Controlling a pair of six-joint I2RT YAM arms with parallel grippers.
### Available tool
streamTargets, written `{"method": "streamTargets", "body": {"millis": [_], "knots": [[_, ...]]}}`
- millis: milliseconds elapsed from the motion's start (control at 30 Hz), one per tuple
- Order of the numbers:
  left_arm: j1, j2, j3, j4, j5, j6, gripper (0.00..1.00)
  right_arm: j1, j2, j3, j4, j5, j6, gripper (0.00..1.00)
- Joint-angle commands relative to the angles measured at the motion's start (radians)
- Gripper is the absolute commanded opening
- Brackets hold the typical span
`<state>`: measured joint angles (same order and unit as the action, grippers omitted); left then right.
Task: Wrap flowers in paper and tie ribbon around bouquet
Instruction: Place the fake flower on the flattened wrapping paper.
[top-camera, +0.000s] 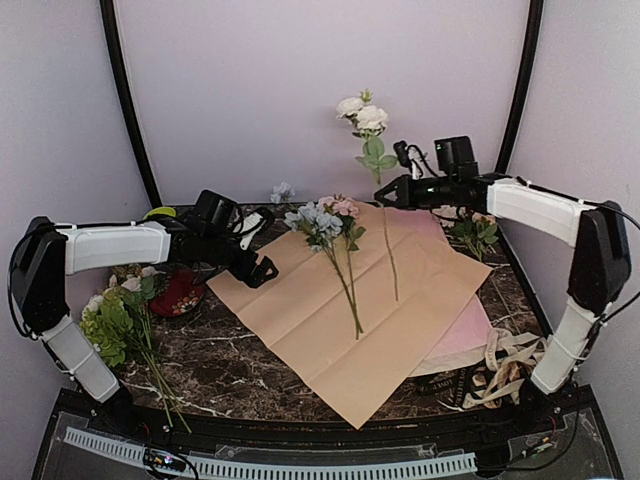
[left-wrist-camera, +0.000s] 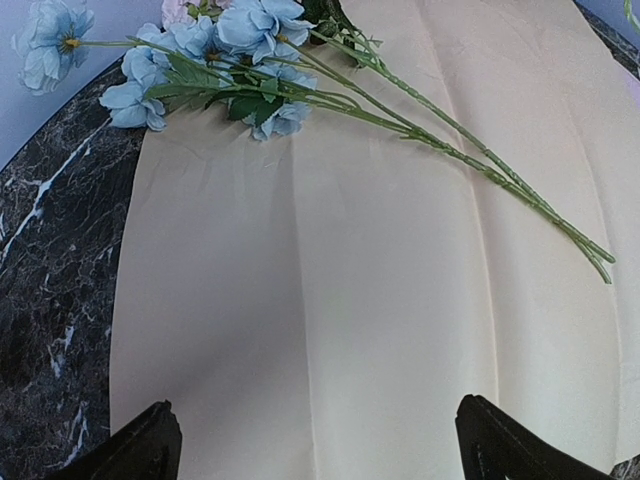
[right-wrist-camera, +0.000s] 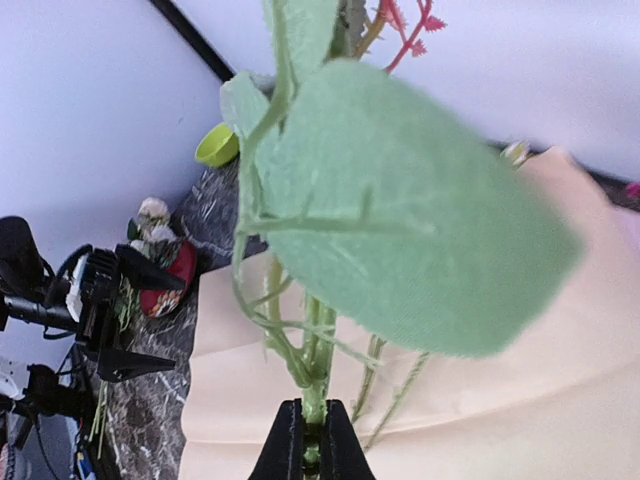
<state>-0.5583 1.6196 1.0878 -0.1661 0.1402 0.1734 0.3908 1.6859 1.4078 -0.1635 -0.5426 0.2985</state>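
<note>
Right gripper (top-camera: 385, 192) was pressed together, pinching the white flower stem (top-camera: 390, 250) partway up; right wrist view showed the jaws shut on the green stalk (right-wrist-camera: 312, 400) with a big leaf just above. Stem's long axis ran near upright: cream blossoms up against the back wall, bare tail hanging down to the tan sheet (top-camera: 400, 330). The blue flowers (top-camera: 338, 265) lay flat on that sheet, to the left of the held stem, heads at the far edge and stems pointing to the near side, so the lay-down looked like a tip toward the near side plus a small shift left. Left gripper (top-camera: 262, 272) was spread wide, empty, over the sheet's left edge, blue flowers (left-wrist-camera: 300, 95) ahead of it; right arm was nearer the job
</note>
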Motion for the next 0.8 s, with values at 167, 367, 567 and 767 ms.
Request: {"method": "streamTargets", "body": {"millis": [167,367,567,767], "knots": [[-0.001,-0.012,0.023,-0.016,0.007,0.009,0.99,0.184,0.340,0.178,-0.102,0.016,0.167,0.00],[-0.001,-0.011,0.024,-0.016,0.009,0.010,0.99,0.201,0.450,0.209,-0.134,0.095,0.176,0.00],[-0.001,-0.010,0.023,-0.017,0.006,0.012,0.99,0.201,0.488,0.266,-0.230,0.195,0.123,0.01],[0.000,-0.007,0.024,-0.017,0.009,0.012,0.99,0.196,0.452,0.306,-0.295,0.259,0.078,0.32]]}}
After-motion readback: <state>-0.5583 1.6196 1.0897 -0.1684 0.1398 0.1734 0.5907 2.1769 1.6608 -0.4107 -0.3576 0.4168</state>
